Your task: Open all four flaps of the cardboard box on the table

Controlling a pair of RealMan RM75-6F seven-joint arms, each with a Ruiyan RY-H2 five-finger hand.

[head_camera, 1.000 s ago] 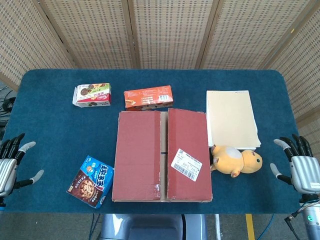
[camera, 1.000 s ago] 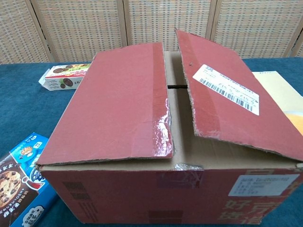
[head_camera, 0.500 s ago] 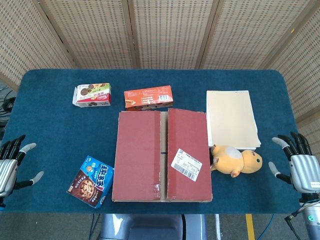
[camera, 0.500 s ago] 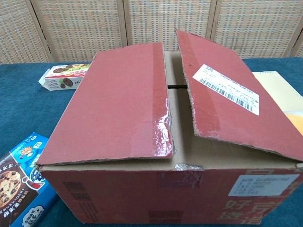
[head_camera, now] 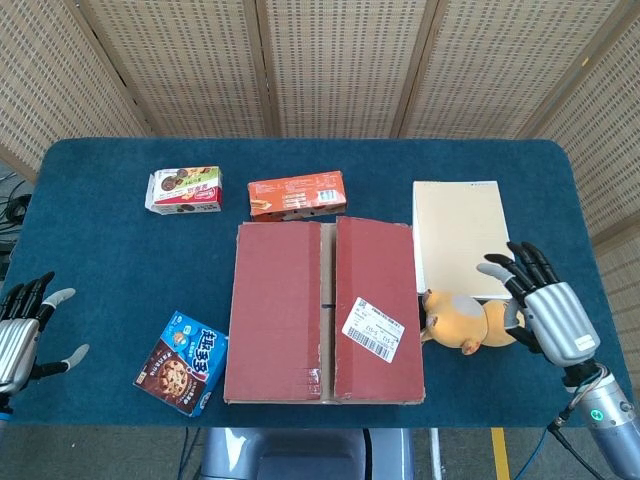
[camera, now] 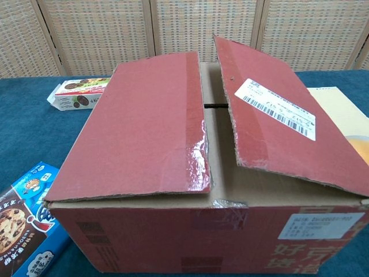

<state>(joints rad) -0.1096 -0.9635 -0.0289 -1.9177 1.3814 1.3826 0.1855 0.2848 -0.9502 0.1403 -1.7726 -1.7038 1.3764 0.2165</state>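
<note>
Both robot hands, left (head_camera: 22, 335) and right (head_camera: 545, 305), are hanging spread, empty. Right flap (camera: 277, 124) is looking light, stiff; hook its raised inner edge.

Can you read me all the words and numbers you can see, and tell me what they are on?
Cardboard box front: big Chinese characters, maybe "好" and "京", cut off at the picture's edge.
White shipping label on the right top flap: barcode and print, too small to read.
White sticker on the box front: too small.
Blue cookie box: big Chinese lettering, "趣多多".
Orange snack box and white snack box: too small.
</note>
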